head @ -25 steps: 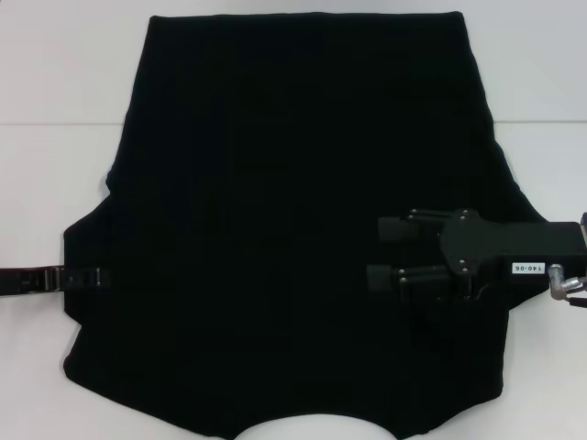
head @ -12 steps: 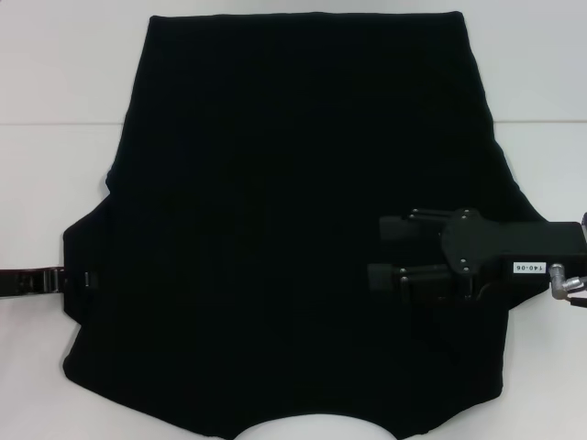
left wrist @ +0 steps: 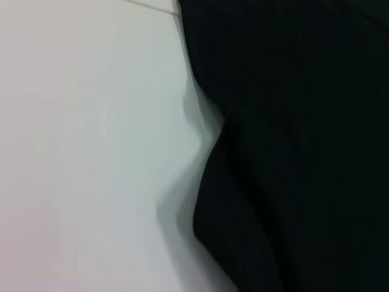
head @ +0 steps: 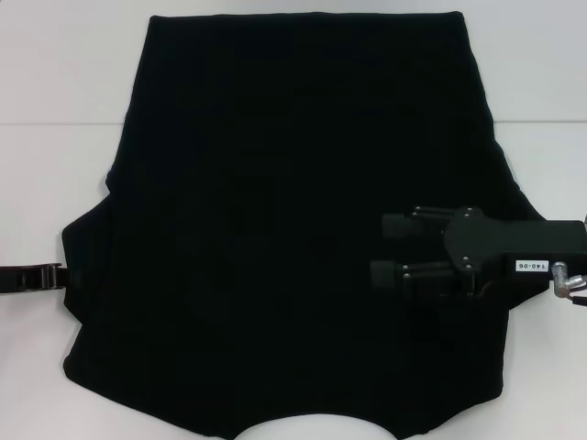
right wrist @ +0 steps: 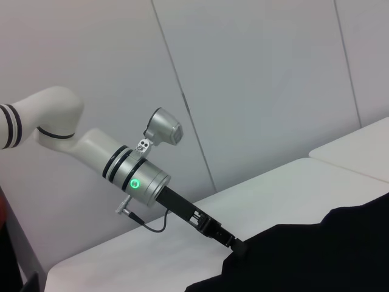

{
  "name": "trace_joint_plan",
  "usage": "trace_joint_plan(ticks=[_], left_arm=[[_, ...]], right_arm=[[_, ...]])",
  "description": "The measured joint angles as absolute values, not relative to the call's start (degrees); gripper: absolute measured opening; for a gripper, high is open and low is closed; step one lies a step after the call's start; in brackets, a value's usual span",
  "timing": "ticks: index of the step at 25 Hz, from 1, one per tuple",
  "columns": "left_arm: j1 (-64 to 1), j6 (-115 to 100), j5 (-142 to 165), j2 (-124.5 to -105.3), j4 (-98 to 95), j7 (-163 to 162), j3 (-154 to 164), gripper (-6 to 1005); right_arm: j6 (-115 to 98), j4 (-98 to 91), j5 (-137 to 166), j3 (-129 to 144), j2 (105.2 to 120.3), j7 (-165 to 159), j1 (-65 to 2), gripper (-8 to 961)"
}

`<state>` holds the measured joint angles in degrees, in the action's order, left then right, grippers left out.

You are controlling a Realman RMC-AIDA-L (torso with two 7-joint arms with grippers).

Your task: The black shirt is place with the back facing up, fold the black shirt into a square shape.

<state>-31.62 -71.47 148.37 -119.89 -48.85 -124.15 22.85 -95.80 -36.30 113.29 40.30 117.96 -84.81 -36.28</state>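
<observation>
The black shirt (head: 275, 229) lies spread flat on the white table (head: 55, 82), plain side up, neck opening at the near edge. My right gripper (head: 389, 248) hovers over the shirt's right part, pointing left, its two fingers (head: 404, 225) apart and empty. My left gripper (head: 53, 276) lies low at the shirt's left sleeve edge; the right wrist view shows its tip (right wrist: 234, 245) meeting the cloth edge (right wrist: 316, 255). The left wrist view shows only the shirt's edge (left wrist: 292, 152) on the table (left wrist: 91, 152).
A table seam (head: 55, 124) runs across at the far left and right. White table shows on both sides of the shirt. The left arm's white links (right wrist: 91, 152) and a grey wall (right wrist: 255, 79) show in the right wrist view.
My left gripper has mostly closed at the sleeve's outer edge. The right gripper has stayed still. The shirt has not moved.
</observation>
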Motion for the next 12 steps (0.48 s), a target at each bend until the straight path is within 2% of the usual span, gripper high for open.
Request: trace_joint_plan(ticks=[3, 9, 12], left_arm=[[-31.6, -71.4, 148.3, -119.88, -48.9, -124.1, 22.8, 103], [-31.6, -71.1, 148.3, -119.86, -49.1, -124.2, 22.4, -1], [-31.6, -70.7, 148.3, -119.62, -49.3, -124.1, 20.7, -1]], right_arm=[[-95.8, -36.3, 113.3, 40.2, 117.94, -84.8, -36.3, 894], [-95.7, -36.3, 113.3, 40.0, 117.94, -84.8, -36.3, 894], [-95.5, -36.3, 113.2, 39.9, 117.98, -84.7, -36.3, 895]])
